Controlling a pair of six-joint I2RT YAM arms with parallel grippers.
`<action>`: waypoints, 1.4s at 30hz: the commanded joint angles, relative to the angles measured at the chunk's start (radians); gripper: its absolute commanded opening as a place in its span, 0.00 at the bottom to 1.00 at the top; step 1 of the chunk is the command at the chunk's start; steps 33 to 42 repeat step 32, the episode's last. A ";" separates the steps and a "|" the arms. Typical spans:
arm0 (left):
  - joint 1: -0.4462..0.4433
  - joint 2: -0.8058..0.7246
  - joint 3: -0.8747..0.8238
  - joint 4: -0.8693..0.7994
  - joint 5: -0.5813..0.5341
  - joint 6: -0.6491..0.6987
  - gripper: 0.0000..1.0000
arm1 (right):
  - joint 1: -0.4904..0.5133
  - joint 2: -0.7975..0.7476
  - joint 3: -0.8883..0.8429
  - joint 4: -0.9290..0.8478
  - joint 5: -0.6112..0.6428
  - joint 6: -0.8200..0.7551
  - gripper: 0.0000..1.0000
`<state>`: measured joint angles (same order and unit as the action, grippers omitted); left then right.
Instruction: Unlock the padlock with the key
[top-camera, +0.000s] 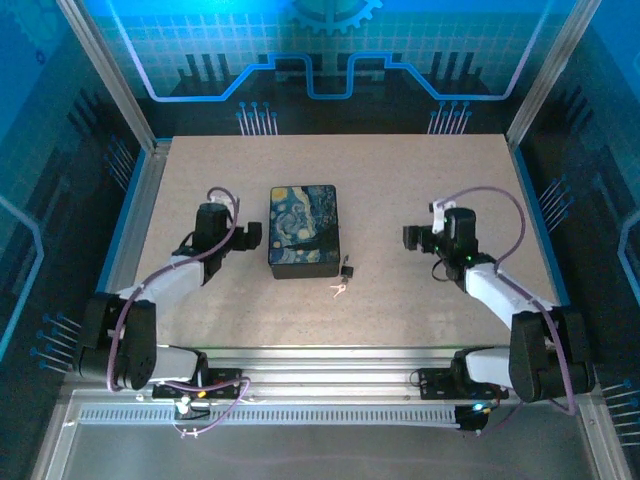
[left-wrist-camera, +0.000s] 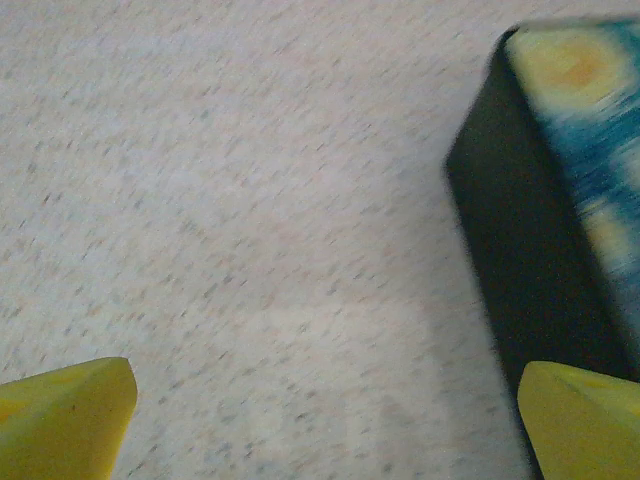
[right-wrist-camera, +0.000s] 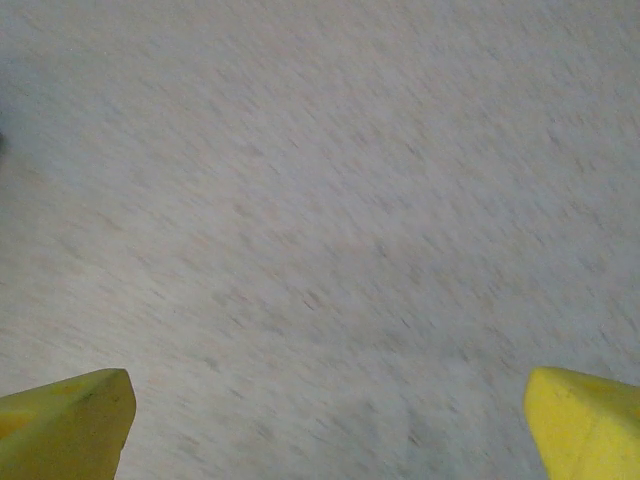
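The tiny dark padlock (top-camera: 347, 270) hangs at the front right corner of the black box (top-camera: 303, 230) with the blue-yellow painted lid. The small silvery key (top-camera: 339, 290) lies on the table just in front of the padlock. My left gripper (top-camera: 250, 235) hovers at the box's left side, apart from padlock and key. In the left wrist view my left gripper (left-wrist-camera: 325, 430) is open over bare table, its yellow fingertips (left-wrist-camera: 65, 415) wide apart and the box (left-wrist-camera: 560, 200) at the right. My right gripper (top-camera: 412, 238) is to the box's right; in its wrist view it (right-wrist-camera: 325, 430) is open and holds nothing.
The speckled beige tabletop (top-camera: 400, 170) has free room on both sides of the box. Metal frame rails (top-camera: 130, 220) border the table left, right and front.
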<state>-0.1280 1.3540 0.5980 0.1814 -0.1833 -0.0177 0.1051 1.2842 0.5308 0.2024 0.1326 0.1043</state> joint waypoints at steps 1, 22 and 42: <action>0.028 0.034 -0.108 0.306 -0.047 0.040 0.99 | -0.017 0.035 -0.065 0.269 0.082 -0.080 1.00; 0.117 0.197 -0.211 0.732 0.099 0.027 0.99 | -0.050 0.221 -0.100 0.557 -0.069 -0.106 1.00; 0.120 0.197 -0.210 0.732 0.122 0.032 0.99 | -0.049 0.221 -0.100 0.557 -0.070 -0.106 1.00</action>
